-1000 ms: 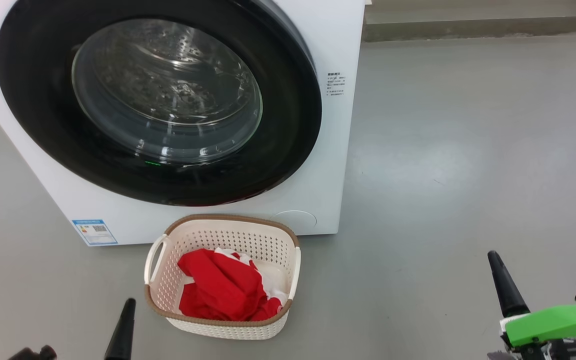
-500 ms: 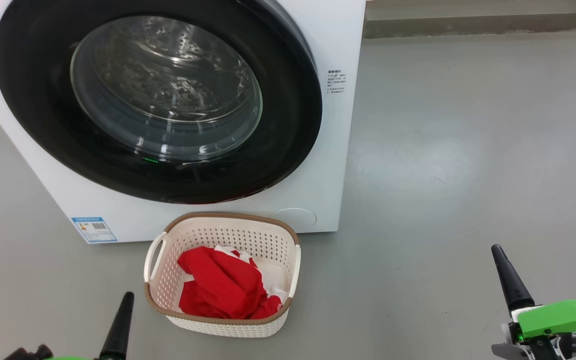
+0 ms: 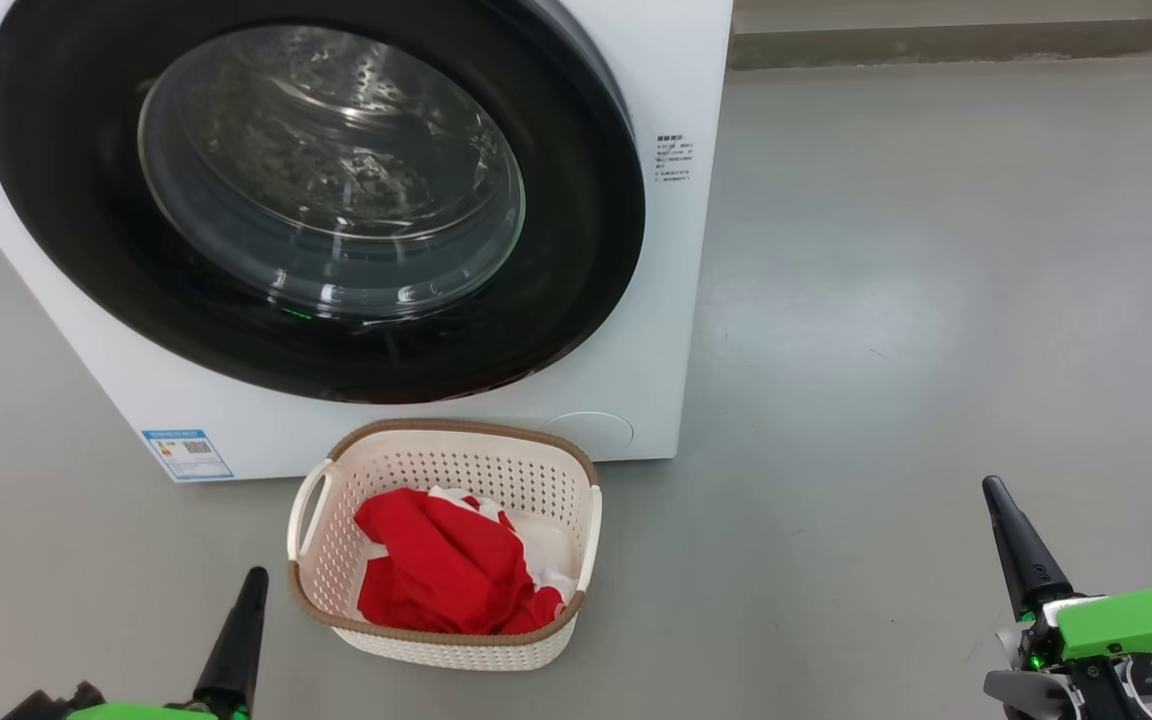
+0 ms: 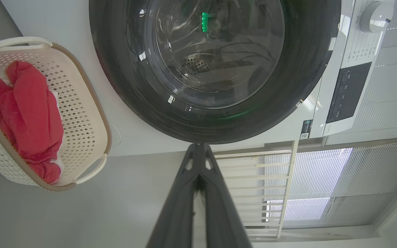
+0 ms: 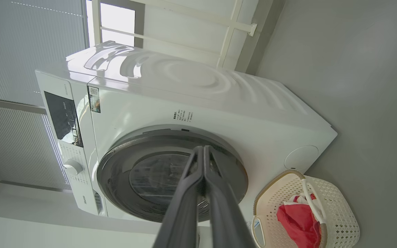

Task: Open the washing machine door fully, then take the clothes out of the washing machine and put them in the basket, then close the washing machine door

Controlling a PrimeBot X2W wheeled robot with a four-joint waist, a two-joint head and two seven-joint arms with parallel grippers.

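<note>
So here's the scene from the head cam: the washing machine [image 3: 661, 330] takes up the 11 o'clock part of the view, and the washing machine door [image 3: 581, 250] looks shut, its glossy black rim sitting flat against the white front. Through the glass window [image 3: 331, 170] I can make out the perforated drum and nothing red in there. The clothes [image 3: 436, 570] are in the basket [image 3: 461, 470], a scrunched red heap with a bit of white poking out on its 2 o'clock side. The basket stands upright on the grey floor [image 3: 886, 300], right at the door's 6 o'clock and just in front of the machine; can't tell if it actually touches the front panel. There's a blue sticker [image 3: 186, 453] at the machine's bottom corner, around 10 o'clock from the basket, and a small printed label [image 3: 673, 158] at the door's 3 o'clock. The left gripper [image 3: 256, 578] is down at 7 o'clock of the view, just off the basket's near left corner without touching it, fingers pressed together with nothing between them. The right gripper [image 3: 992, 490] sits at 4 o'clock, well apart from the basket out over bare floor, also pinched together and empty. Both wrist cams back that up: each pair of fingers meets at the tip. The left wrist cam also catches the control dial [image 4: 374, 15] and the dark control panel [image 4: 348, 93].
</note>
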